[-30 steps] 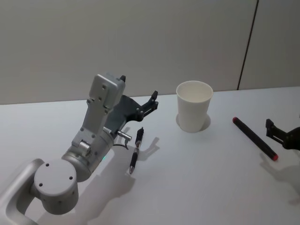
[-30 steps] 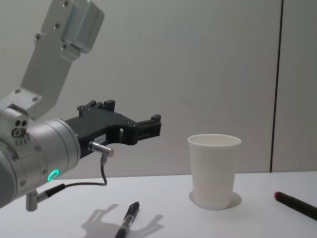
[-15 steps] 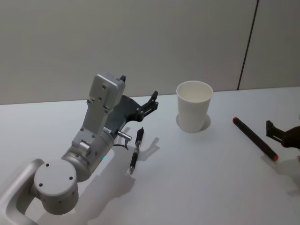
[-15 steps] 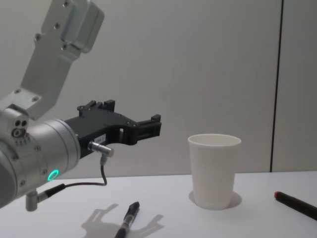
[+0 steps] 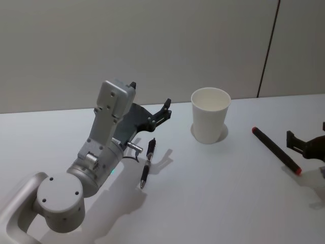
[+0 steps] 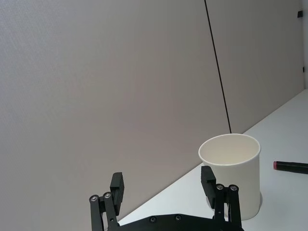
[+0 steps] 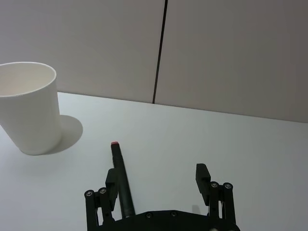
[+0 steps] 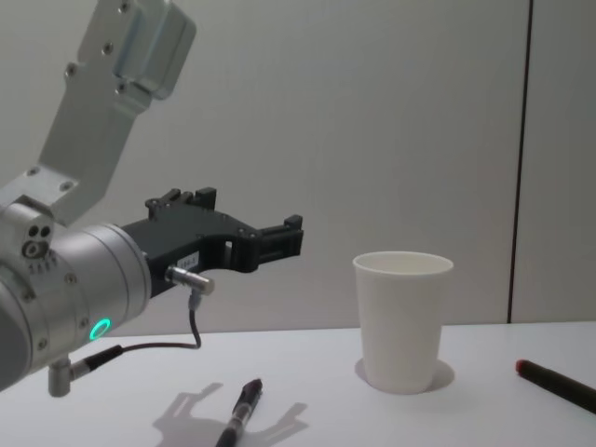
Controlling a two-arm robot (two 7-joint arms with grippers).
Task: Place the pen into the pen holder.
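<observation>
The pen holder, a white paper cup, stands upright at the table's back middle, also in the chest view. A slim black pen lies on the table left of it. My left gripper hovers above that pen, open and empty, pointing toward the cup. At the right lies a thick black pen with red ends. My right gripper is just right of it, low over the table and open. The thick pen lies beside one finger.
The white table runs to a grey wall behind. The left arm's large silver joints fill the near left. Bare table surface lies between the cup and both pens.
My right gripper has shifted slightly near the thick pen. The left arm, both pens and the cup have not moved.
</observation>
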